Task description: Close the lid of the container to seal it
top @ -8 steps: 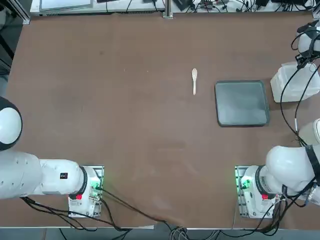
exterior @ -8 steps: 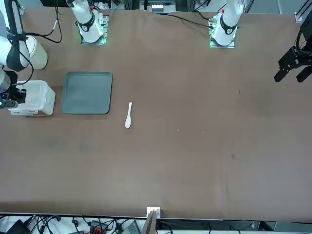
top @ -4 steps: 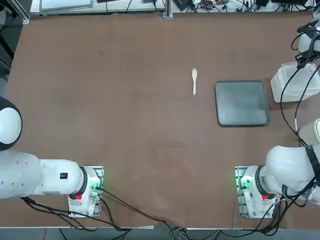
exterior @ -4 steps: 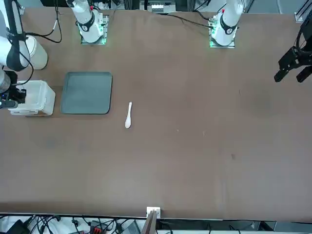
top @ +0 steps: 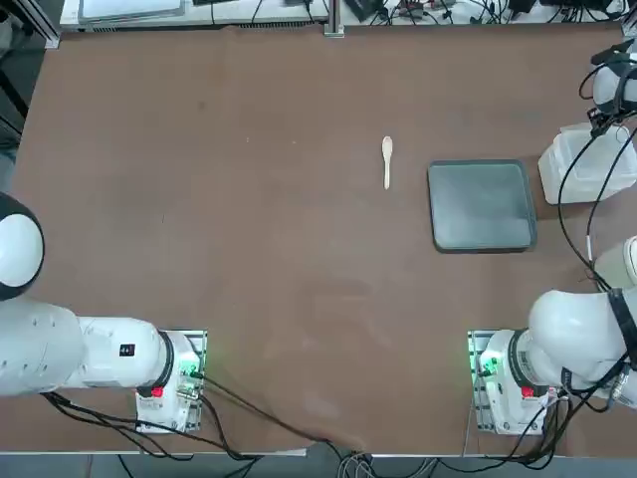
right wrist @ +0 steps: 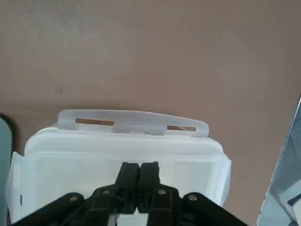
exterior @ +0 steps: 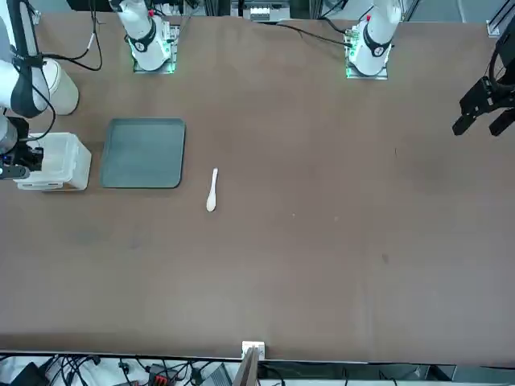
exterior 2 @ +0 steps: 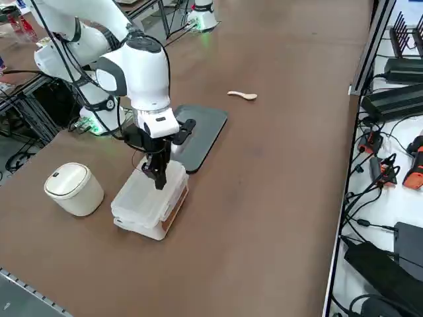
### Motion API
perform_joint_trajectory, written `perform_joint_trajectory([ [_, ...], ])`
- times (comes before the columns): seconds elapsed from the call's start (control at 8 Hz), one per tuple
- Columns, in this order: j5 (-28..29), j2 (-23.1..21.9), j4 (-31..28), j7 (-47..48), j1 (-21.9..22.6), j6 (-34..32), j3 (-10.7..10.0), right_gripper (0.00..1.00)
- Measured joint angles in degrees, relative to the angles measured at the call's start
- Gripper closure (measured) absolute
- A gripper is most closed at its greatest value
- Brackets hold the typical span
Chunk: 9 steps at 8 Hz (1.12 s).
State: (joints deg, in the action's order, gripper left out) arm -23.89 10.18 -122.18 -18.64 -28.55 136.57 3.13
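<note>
— Arm casing?
— Glossy white rounded shells, black rings at the joints; black cables loop along the right arm (exterior 2: 132, 63).
— Base?
— Green lights and a red patch on the base (top: 503, 373).
— Right gripper (right wrist: 139, 181)?
— Black, two slim fingers (right wrist: 149, 176), small screw heads on the linkage.

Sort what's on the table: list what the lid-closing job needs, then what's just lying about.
Needed:
- container
- lid, lying down on the container
- right gripper, fingers shut, tips on the lid

Lying about:
- dark grey tray
- small spoon
- round whitish lidded object
</note>
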Motion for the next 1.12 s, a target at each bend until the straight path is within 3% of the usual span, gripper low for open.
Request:
perform_joint_trajectory([
  [0.25, 1.9, -0.5, 0.2, 0.0, 0.2, -2.9, 0.6, 0.99],
  [0.62, 7.3, -4.4, 2.8, -0.2, 2.0, -13.5, 1.3, 0.99],
  [1.12, 19.0, -9.0, 15.4, -0.2, 6.4, -38.4, 1.5, 0.99],
])
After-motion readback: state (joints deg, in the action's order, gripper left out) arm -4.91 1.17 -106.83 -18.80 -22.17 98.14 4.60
